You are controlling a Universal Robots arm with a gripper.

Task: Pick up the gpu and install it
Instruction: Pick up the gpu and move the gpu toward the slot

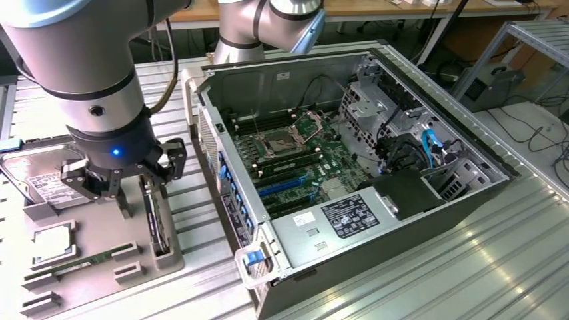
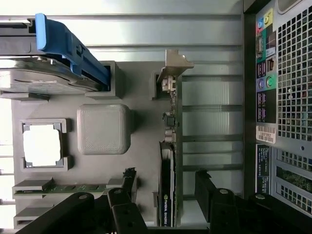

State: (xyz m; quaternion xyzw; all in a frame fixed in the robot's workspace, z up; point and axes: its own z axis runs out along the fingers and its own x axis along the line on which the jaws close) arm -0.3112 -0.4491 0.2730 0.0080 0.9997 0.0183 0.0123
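At the exterior view's left, a grey plastic holder tray lies on the ribbed metal tabletop. On the tray's side away from the computer sit a silver hard drive with white label, a square silver processor chip and a narrow green memory stick. The jaws hang above the tray's other side, spread wide and pinching nothing. Under them is the gpu, a flat card with green board, black cooler and silver end bracket. It stands on its long edge in a slot along the tray's side that faces the open black computer case, and it is not yet lifted.

I judge the step in hand to be the grasp. To do it well, the jaws should descend straight, keep the card centred between them, and close on the thick cooler part, not on the thin bare board. A tilted grip could jam the card in the tray's slot.

The wrist view adds the clear gap on each side of the gpu, its bracket at the tray's hard-drive end, and the case's perforated rear panel. The exterior view adds the inside of the case, with the green motherboard and its blue expansion slots.
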